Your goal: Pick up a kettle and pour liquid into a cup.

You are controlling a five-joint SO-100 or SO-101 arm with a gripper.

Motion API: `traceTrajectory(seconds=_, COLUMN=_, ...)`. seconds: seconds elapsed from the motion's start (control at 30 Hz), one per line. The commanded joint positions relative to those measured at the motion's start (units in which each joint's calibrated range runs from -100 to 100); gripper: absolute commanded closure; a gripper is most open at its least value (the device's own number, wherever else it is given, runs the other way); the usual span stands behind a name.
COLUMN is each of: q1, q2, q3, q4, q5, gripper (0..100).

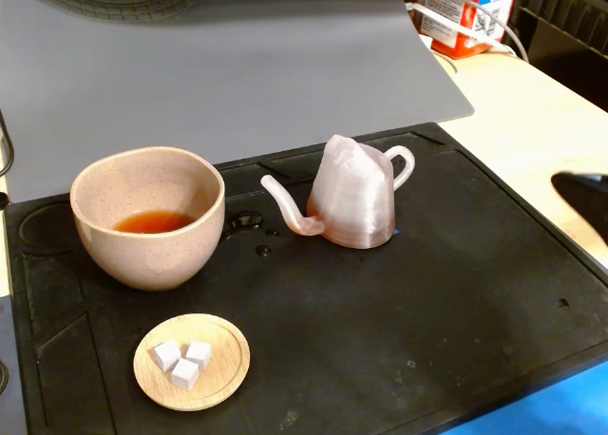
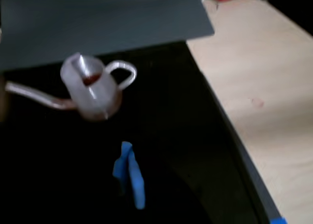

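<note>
The kettle (image 1: 353,196) stands upright on the black mat (image 1: 399,312), spout pointing left toward the cup (image 1: 149,217), loop handle to the right. The beige speckled cup holds a shallow pool of reddish-brown liquid (image 1: 154,222). In the wrist view the kettle (image 2: 90,89) sits at upper left, with some reddish liquid (image 2: 90,79) visible inside. My gripper (image 2: 128,175) shows as two blurred blue fingertips pressed together, holding nothing, below and apart from the kettle. In the fixed view only a dark part of the arm (image 1: 583,202) enters at the right edge.
A small wooden dish (image 1: 192,362) with three white cubes lies in front of the cup. Wet drops (image 1: 249,222) sit on the mat between cup and kettle. A grey sheet (image 1: 237,65) lies behind the mat, and a red-and-white container (image 1: 461,12) at the back right.
</note>
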Motion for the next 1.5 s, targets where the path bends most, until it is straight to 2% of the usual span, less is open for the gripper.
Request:
traceTrajectory(seconds=0.0, q1=0.20, q2=-1.29, q3=0.11, q4=2.61, q5=-0.24, gripper=99)
traceTrajectory(seconds=0.27, q1=-3.91, q2=-0.78, q3=0.11, q4=3.31, q5=0.13, gripper=99)
traceTrajectory(seconds=0.6, q1=-3.98, q2=-0.86, q3=0.11, q4=22.07, q5=0.34, gripper=99)
traceTrajectory(seconds=0.63, q1=-3.68, q2=-0.86, q3=0.11, q4=28.04, q5=0.34, gripper=99)
traceTrajectory(seconds=0.73, q1=-3.60, q2=-0.86, q3=0.11, q4=34.00, q5=0.34, gripper=99)
traceTrajectory(seconds=0.9, q1=-3.53, q2=-0.86, q3=0.11, q4=39.62, q5=0.29, gripper=99)
traceTrajectory(seconds=1.47, q1=-3.91, q2=-1.29, q3=0.11, q4=40.57, q5=0.34, gripper=99)
